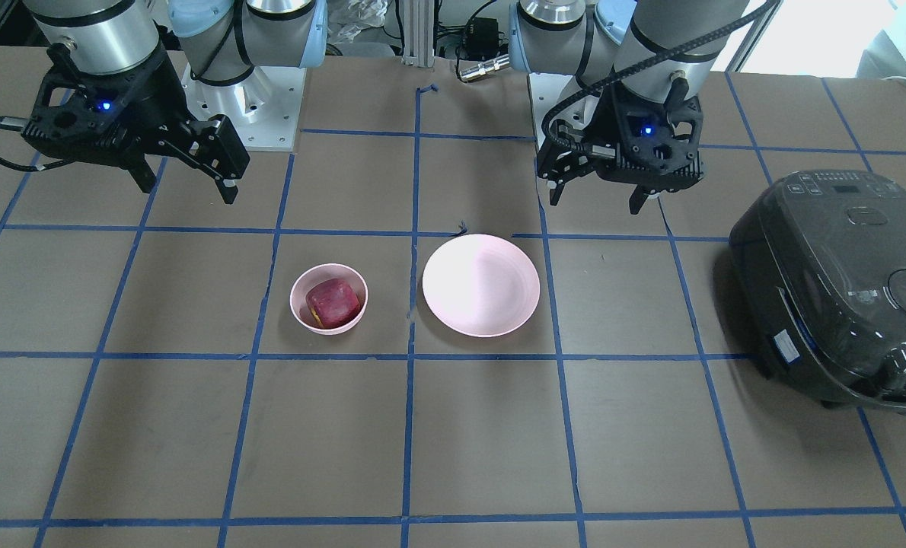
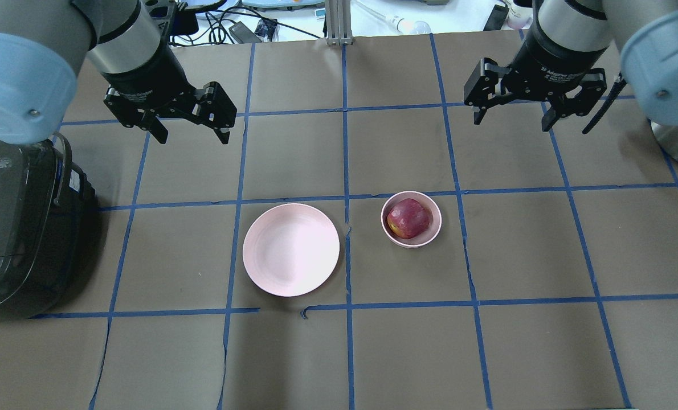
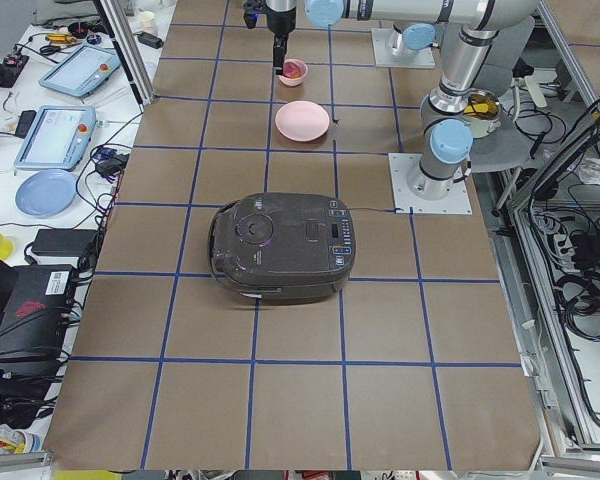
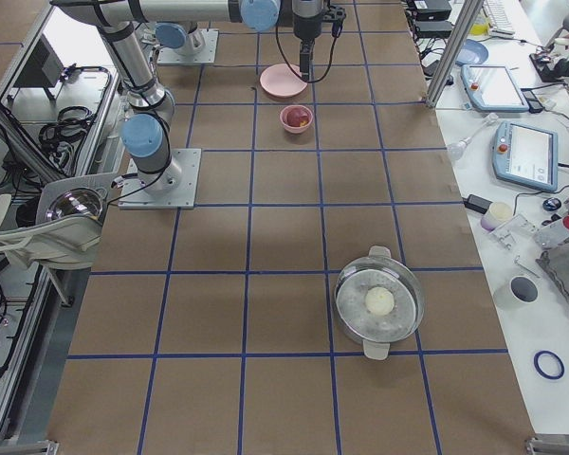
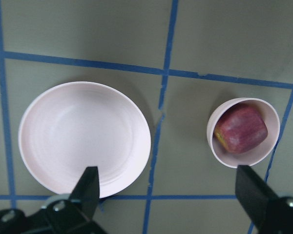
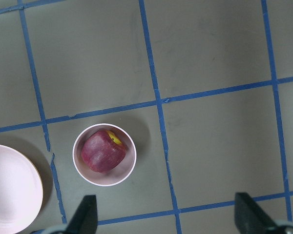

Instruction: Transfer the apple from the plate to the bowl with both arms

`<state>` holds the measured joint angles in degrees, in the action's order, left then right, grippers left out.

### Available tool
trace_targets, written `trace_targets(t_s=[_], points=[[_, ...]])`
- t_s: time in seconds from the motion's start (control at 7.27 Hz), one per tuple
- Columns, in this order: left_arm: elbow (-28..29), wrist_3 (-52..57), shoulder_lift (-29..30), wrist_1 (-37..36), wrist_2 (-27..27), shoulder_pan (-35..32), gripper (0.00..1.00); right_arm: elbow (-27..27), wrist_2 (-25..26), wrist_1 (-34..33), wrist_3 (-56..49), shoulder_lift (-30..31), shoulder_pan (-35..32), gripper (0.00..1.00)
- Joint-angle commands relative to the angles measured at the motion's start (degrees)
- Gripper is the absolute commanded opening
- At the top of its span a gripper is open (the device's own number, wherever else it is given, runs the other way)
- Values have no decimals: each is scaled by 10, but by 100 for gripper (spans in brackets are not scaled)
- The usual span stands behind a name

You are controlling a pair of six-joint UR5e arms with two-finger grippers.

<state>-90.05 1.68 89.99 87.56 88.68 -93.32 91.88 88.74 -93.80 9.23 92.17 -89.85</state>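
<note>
Sitting in the bowl (image 2: 411,244), the apple (image 2: 408,218) lies well apart from both spread jaws.

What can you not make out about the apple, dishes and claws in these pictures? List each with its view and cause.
Underside of the apple: hidden by the bowl wall, every view.
The plate: cut off by the left edge, right wrist view.
The left claw and right claw: bodies cut off by the bottom edge in their wrist views; only tips show.
Both claws: too small in the side views.
</note>
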Motion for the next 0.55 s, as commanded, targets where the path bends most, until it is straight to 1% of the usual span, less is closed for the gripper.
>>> trace_targets(t_s=[0.0,0.41], points=[[-7,12,-10,0,1,0,100,1,-2,-1,0,-1,0,100],[-3,12,-10,-6,2,0,100,0,-3,-2,0,0,0,100]])
